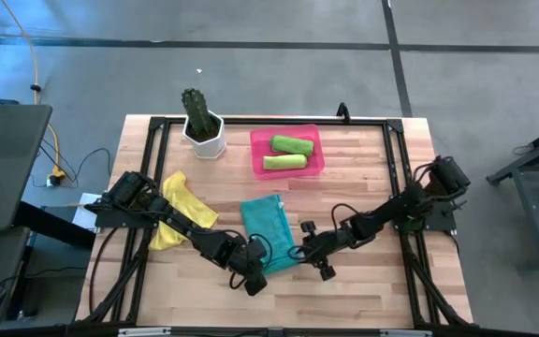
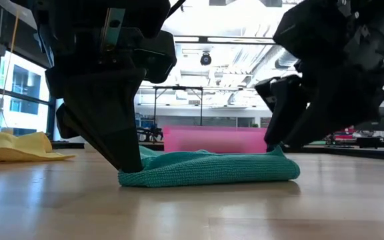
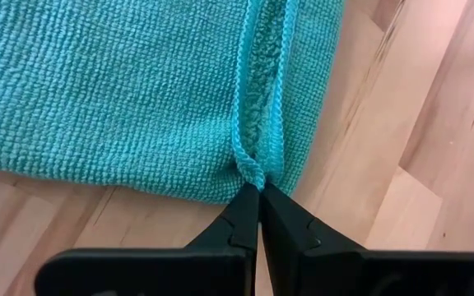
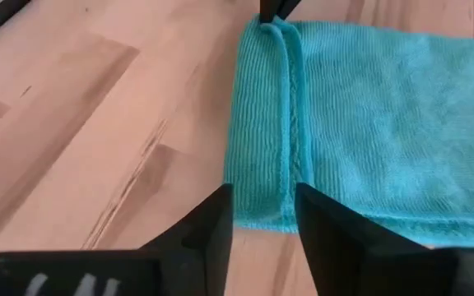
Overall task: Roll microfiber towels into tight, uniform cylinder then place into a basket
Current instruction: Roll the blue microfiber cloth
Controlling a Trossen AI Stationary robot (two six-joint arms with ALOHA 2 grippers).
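A teal towel (image 1: 268, 229) lies flat on the table's middle, with a narrow strip along its near edge folded over. My left gripper (image 1: 261, 272) is shut on the left end of that strip. My right gripper (image 4: 263, 222) is open at the strip's right end (image 4: 290, 193), one finger on each side of it. A yellow towel (image 1: 182, 217) lies crumpled at the left. The pink basket (image 1: 286, 169) at the far middle holds two rolled lime green towels (image 1: 288, 153). My left gripper pinches the folded-over strip at its left end (image 3: 253, 171) between its two fingertips, hem and layer beneath together. The fingers slant down from the near left and lie along the strip. The towel rests on the table there. My right gripper: whether its fingers touch the strip, I cannot tell.
A white pot with a green cactus (image 1: 202, 124) stands at the far left, beside the basket. A black frame (image 1: 396, 168) runs round the tabletop. Bare wood (image 1: 363, 281) lies near the front edge and at the right.
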